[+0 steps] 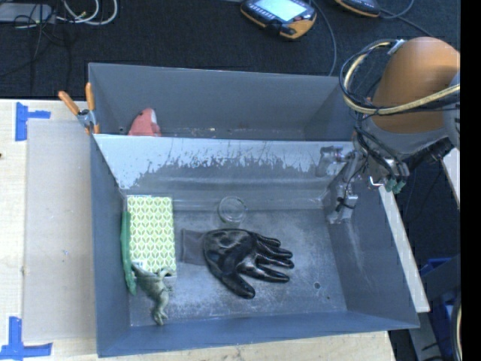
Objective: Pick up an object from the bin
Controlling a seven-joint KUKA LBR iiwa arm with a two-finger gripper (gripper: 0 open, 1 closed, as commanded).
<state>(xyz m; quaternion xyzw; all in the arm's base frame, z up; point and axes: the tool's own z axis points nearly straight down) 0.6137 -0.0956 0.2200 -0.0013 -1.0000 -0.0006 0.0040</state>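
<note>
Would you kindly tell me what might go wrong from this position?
The gripper hangs close to the bin wall at the view's right, so a straight descent may scrape it. The black glove lies flat and looks limp, so it may slip or bunch when pinched.

Light falls from above onto my grey metal bin (225,96). Its sloped far wall glares pale, while the floor lies dimmer. The glossy black rubber glove (244,260) carries small white highlights. The rounded orange cover (417,74) on my wrist shines on top. Behind the bin, the black surface (188,28) sits dark.
</note>
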